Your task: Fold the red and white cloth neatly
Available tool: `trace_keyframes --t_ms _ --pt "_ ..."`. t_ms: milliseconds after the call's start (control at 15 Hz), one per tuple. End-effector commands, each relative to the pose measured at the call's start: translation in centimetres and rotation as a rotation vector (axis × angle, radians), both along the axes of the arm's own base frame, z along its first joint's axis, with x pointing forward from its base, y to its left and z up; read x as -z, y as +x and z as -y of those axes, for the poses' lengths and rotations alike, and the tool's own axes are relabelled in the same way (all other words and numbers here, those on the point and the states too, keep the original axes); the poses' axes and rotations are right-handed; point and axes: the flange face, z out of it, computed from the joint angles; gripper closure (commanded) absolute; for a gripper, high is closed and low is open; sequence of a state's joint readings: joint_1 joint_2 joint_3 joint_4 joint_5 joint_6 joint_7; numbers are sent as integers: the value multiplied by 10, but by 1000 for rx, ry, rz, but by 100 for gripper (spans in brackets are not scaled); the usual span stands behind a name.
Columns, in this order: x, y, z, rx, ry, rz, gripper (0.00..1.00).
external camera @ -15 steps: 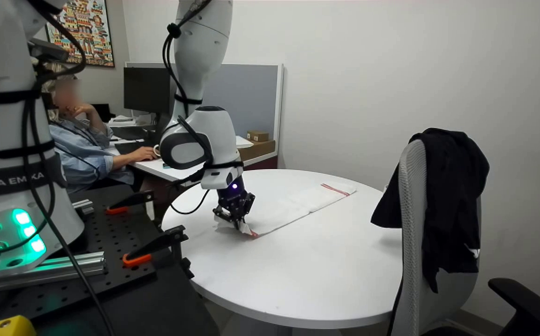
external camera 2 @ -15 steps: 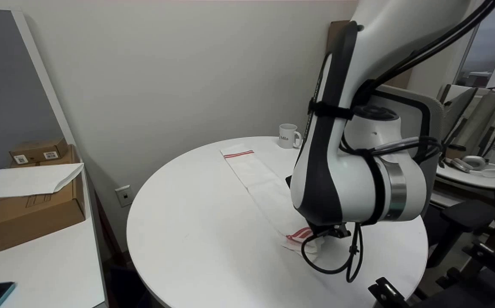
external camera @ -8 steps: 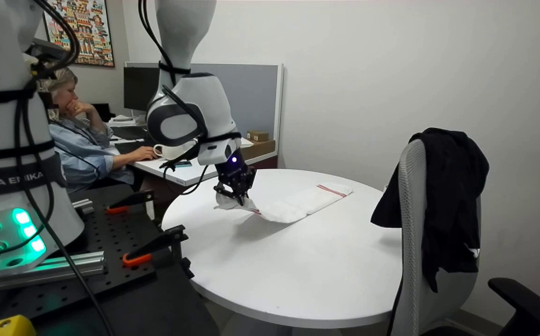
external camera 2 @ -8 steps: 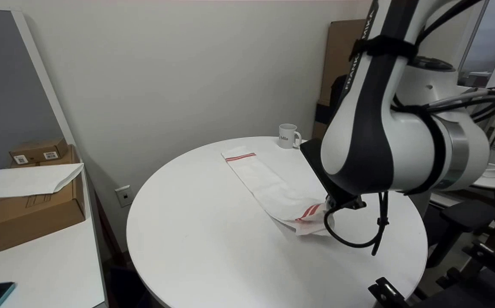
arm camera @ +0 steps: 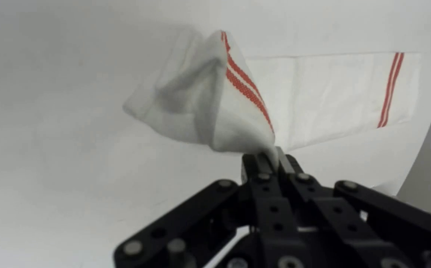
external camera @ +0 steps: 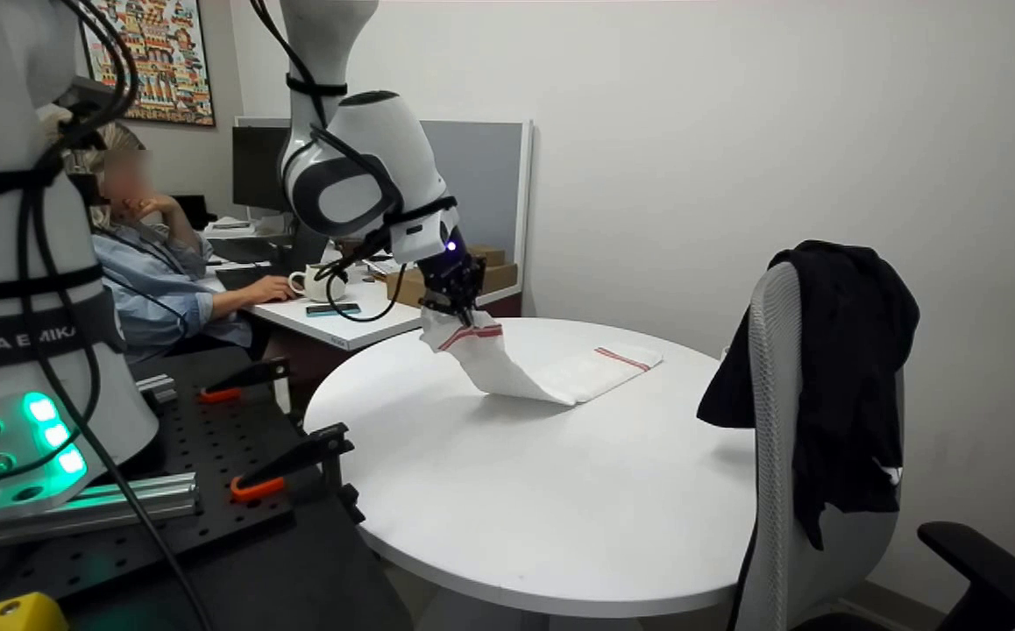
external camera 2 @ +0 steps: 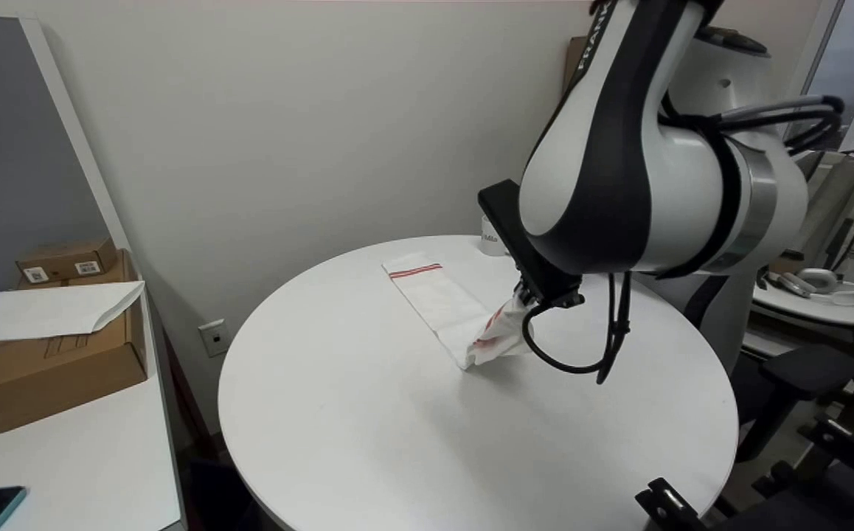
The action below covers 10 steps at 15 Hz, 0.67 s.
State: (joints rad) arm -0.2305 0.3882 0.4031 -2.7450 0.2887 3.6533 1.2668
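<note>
The white cloth with red stripes shows in both exterior views (external camera: 591,375) (external camera 2: 442,301) and in the wrist view (arm camera: 334,96). It is a long narrow strip. Its far striped end lies flat on the round table. Its near striped end is lifted and hangs in loose folds from my gripper (arm camera: 276,158). The gripper is shut on an edge of this end, with the pinched cloth between the fingertips. In an exterior view the gripper (external camera: 470,321) is above the table at its desk side. In an exterior view (external camera 2: 524,291) the arm covers most of the gripper.
The round white table (external camera: 613,508) bears a white mug (external camera 2: 491,242) near its far edge, partly hidden by the arm. A chair (external camera: 775,368) with a dark garment (external camera: 849,350) stands against the table. A person (external camera: 157,263) sits at a desk with cardboard boxes (external camera 2: 58,361).
My gripper has risen from the table with the near end of the cloth. That end has lifted and moved toward the far end, which stays flat on the table.
</note>
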Motion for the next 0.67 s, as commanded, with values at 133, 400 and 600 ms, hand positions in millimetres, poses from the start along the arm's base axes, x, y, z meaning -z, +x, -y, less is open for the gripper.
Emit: trace_keyframes --t_ms 133,400,600 --pt "-37 0 -38 -136 39 83 99" --pt "-56 6 -63 -201 71 133 99" --pt "-69 8 -80 -250 93 161 99"
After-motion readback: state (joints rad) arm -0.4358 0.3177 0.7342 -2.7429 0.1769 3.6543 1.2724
